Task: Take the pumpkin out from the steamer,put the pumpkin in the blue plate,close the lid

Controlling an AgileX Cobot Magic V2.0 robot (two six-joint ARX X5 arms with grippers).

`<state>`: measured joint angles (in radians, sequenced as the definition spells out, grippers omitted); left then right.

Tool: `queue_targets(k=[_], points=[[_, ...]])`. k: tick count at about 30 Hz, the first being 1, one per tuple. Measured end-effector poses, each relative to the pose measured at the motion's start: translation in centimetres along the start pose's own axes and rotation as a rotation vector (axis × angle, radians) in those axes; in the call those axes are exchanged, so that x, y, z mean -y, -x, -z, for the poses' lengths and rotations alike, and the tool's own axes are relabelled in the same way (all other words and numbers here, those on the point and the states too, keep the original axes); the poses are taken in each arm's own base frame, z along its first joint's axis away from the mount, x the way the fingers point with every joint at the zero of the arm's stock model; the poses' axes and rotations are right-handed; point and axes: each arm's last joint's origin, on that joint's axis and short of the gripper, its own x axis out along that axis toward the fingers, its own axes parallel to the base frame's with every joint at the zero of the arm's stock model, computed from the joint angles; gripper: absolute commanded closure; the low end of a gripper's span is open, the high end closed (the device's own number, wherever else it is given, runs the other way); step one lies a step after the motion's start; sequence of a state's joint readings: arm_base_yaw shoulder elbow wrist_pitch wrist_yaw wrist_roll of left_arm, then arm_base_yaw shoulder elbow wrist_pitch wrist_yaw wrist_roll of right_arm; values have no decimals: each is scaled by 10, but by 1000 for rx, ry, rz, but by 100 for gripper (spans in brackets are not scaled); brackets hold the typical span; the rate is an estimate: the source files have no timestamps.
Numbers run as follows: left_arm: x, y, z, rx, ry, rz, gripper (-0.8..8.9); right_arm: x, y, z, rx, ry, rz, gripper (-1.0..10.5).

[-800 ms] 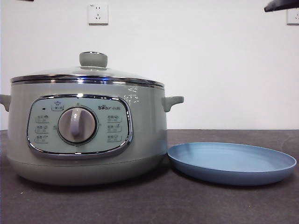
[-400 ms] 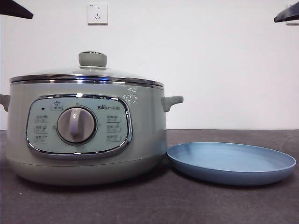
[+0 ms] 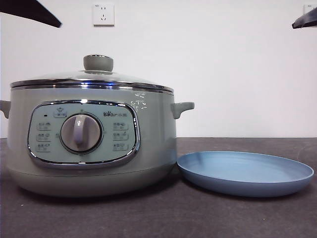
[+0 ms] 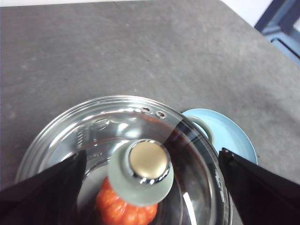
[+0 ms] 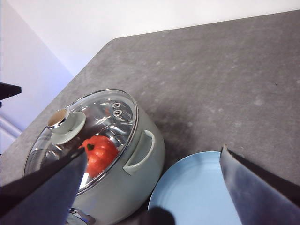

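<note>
The sage-green steamer (image 3: 94,144) stands at the left of the table with its glass lid (image 3: 91,79) shut on it. Through the glass I see the orange-red pumpkin (image 4: 125,208) inside the pot, also the pumpkin (image 5: 98,152) from the right wrist. The blue plate (image 3: 245,173) lies bare just right of the pot. My left gripper (image 4: 151,153) hovers open high above the lid's knob (image 4: 140,171), one jaw to each side and well clear of it. My right gripper (image 5: 152,152) hangs open, high up, well to the right of the pot's side handle.
A dark arm tip (image 3: 34,12) shows at the top left corner of the front view and another (image 3: 304,20) at the top right. Behind stands a white wall with a socket (image 3: 103,14). Grey tabletop stretches in front of pot and plate.
The dark arm tip at the top left has come further into the front view, toward the pot. The tip at the top right has shifted slightly right. Pot, lid and plate are unmoved.
</note>
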<state>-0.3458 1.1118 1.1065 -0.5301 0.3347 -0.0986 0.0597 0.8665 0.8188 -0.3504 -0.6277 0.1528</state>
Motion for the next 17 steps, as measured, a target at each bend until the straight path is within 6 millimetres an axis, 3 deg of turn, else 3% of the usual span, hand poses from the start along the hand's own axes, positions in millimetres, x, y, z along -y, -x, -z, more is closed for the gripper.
queue_targets(k=[10, 17], points=[[9, -50, 7, -134, -91, -62, 342, 0, 0, 0, 0, 0, 0, 474], [13, -72, 15, -205, -141, -85, 342, 0, 0, 0, -1, 0, 0, 474]])
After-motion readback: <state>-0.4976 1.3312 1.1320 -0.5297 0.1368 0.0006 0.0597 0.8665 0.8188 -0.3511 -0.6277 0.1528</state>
